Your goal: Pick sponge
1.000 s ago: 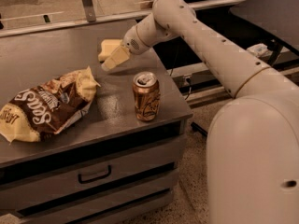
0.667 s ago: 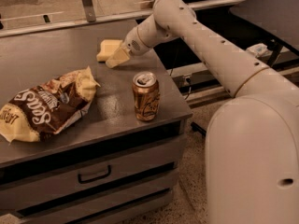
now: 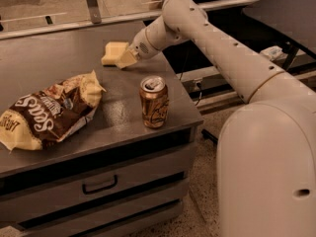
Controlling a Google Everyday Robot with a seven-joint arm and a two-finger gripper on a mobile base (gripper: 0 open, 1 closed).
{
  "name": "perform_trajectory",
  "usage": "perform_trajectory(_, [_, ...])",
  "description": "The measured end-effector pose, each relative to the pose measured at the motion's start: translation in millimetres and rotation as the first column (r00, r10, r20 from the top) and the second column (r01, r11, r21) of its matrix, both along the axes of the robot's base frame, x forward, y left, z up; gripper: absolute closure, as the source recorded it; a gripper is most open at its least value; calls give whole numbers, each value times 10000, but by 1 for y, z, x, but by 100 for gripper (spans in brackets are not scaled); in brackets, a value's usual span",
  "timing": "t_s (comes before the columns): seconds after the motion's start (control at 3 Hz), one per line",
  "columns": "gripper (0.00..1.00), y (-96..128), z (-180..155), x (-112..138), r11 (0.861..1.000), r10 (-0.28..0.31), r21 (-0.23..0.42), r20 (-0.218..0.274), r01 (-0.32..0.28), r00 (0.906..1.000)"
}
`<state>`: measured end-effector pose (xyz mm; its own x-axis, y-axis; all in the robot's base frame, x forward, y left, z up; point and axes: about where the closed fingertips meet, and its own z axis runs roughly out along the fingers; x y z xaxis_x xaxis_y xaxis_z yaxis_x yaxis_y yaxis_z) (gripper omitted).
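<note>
The sponge (image 3: 111,52) is a small pale yellow block lying on the grey table top (image 3: 59,63), towards its far side. My gripper (image 3: 126,59) is at the end of the white arm reaching in from the right. It sits low at the sponge's right edge and touches or overlaps it. Part of the sponge's right side is hidden behind the gripper.
A brown-and-yellow chip bag (image 3: 47,112) lies at the table's front left. An upright drink can (image 3: 154,102) stands near the front right edge. The table has drawers (image 3: 98,184) below. A metal rail (image 3: 74,23) runs behind the table. My white base (image 3: 266,172) fills the right.
My gripper has lowered slightly and its fingers have been closing, and the sponge has shifted slightly with it. The can and the chip bag have not moved.
</note>
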<state>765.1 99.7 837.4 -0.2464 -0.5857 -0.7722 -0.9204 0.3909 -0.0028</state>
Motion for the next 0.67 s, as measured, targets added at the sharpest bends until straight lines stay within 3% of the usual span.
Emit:
perform_trajectory(0.33, [100, 0, 3, 0, 10000, 0, 0, 0, 0, 10000])
perform_trajectory(0.67, [100, 0, 3, 0, 10000, -2, 2, 20, 2, 10000])
